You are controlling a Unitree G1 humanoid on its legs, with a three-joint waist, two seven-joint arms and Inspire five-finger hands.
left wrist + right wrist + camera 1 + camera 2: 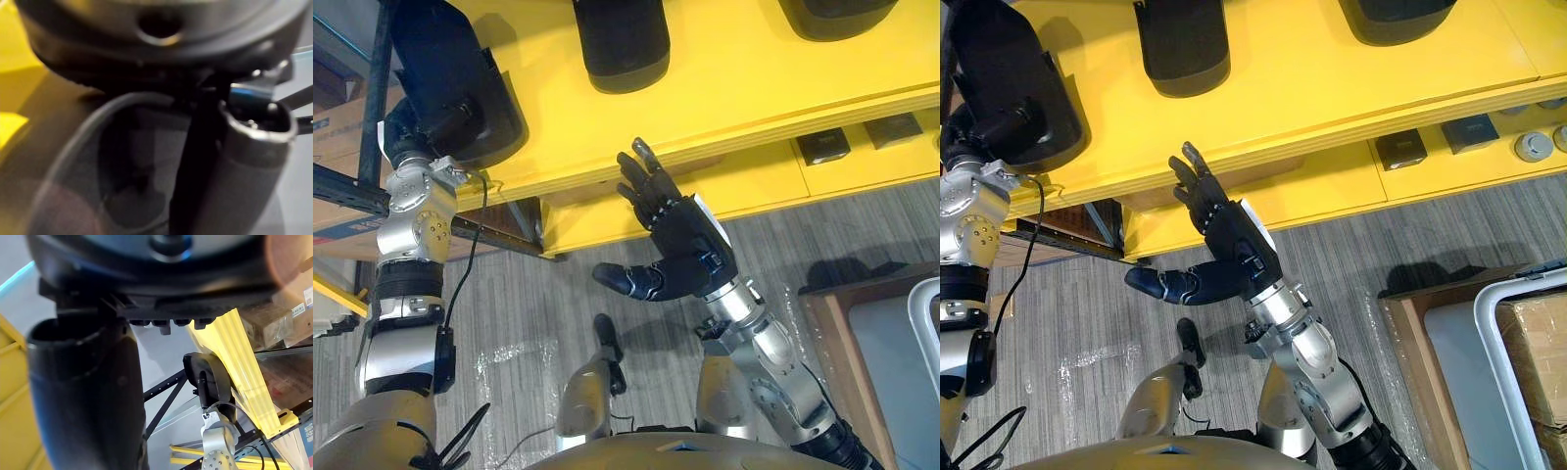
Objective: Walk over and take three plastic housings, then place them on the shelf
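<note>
Yellow shelf (754, 69) across the top, grey striped carpet (529, 304) underneath. Far left on the top board: first dark plastic housing (460, 69), close to the front edge, left arm reaching straight up to it. Left hand (156, 58) right at that housing, up against its dark shell, hold on it impossible to make out, too much hidden. Next along, second housing (619, 44), resting further back on the board, untouched. Below it, out in front of the shelf edge, right hand (683, 247): spread wide, fingers (641, 181) straight and pointing up toward the edge, thumb swung out to the left, nothing held, nothing touched. Over to the right, third housing (837, 15) on the same board, well apart from both hands. Down on the lower level, two small dark boxes (822, 145) side by side. Far right on the floor, wooden crate (1410, 343), grey plastic bin with a pale rim beside it, cardboard box (1540, 357) just past that.
</note>
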